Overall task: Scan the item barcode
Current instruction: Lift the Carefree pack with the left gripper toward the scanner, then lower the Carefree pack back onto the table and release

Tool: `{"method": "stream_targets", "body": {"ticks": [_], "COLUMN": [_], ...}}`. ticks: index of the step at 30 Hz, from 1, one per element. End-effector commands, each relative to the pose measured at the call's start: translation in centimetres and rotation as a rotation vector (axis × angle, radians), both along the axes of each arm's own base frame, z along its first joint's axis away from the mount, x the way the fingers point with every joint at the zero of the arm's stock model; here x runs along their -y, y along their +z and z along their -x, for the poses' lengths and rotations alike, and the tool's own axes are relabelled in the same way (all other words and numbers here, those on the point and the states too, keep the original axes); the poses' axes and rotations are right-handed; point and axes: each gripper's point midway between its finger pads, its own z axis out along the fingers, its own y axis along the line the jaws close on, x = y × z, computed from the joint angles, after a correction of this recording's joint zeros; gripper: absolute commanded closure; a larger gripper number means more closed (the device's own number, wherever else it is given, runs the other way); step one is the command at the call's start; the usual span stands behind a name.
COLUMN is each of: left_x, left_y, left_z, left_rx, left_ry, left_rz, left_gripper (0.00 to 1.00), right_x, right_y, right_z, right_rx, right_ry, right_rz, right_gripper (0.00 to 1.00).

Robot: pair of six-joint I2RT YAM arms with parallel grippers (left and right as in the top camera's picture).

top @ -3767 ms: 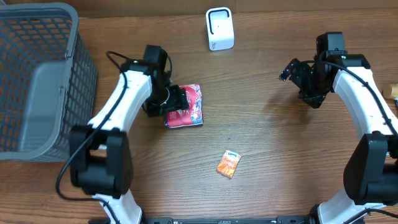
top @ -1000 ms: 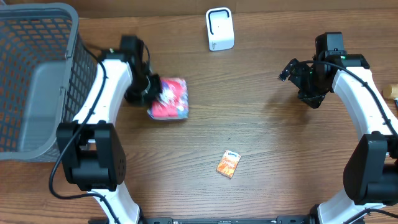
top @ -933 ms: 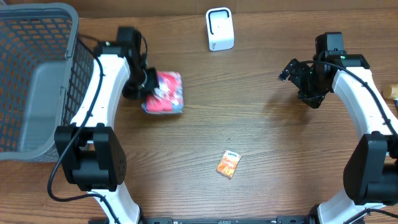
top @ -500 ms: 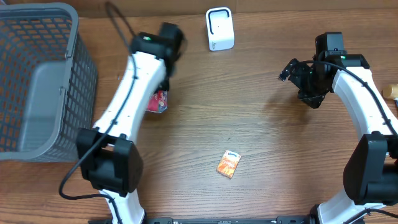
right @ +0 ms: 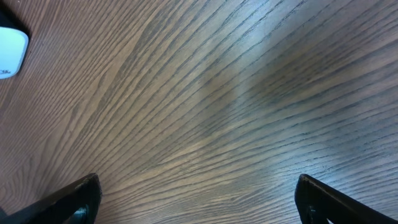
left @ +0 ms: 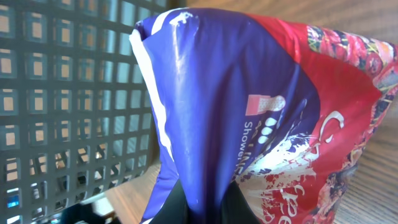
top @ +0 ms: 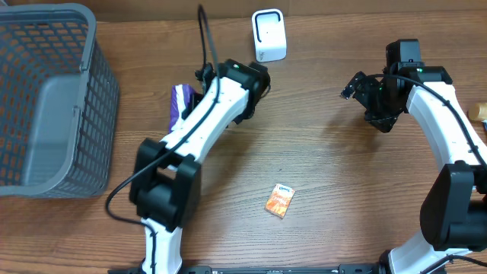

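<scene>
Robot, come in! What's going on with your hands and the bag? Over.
Left gripper shut on bag. Right gripper open, empty. Bag short of scanner. Orange packet well aside.

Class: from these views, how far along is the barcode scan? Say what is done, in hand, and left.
Done: the left pincer is shut on the purple-and-red bag. In hand: the bag is held between the basket and the white scanner. Left: facing its barcode, not visible here, to the scanner. The right pincer is open over the table.
</scene>
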Motion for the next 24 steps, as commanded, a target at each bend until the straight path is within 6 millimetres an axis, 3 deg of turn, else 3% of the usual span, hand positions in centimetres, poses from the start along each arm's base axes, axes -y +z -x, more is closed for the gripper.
{"method": "stream_targets", "body": {"ticks": [1,4,7,18,24], "left_x": [1.4,3.8,5.7,12.5,16.2], "left_y": [-1.8,-4.0,-4.9,-8.2,-7.2], "left_z": [0.5,1.9,3.0,6.3,6.4], "left_rx": [-0.029,-0.102,-0.141,-0.339,-0.408], "left_ry": [-0.018,-0.028,-0.030,-0.094,-0.155], "left_rz": [-0.036,0.033,0.106,0.421,0.610], "left_gripper": [0.96,0.93,0.83,0.78,0.73], "right_x": [0.1,0.1,0.1,0.1,0.1], "right_y": [1.2,1.2,1.2,1.2,1.2], "right_z": [-0.4,-0.4,-0.4,-0.4,-0.4], "right_rx": [0.036,0.035,0.036,0.036,0.035], "right_ry": [-0.005,-0.005,-0.005,-0.005,-0.005], "right_rz": [0.003,0.003,0.003,0.003,0.003], "right_gripper": [0.00,0.00,0.00,0.00,0.00]}}
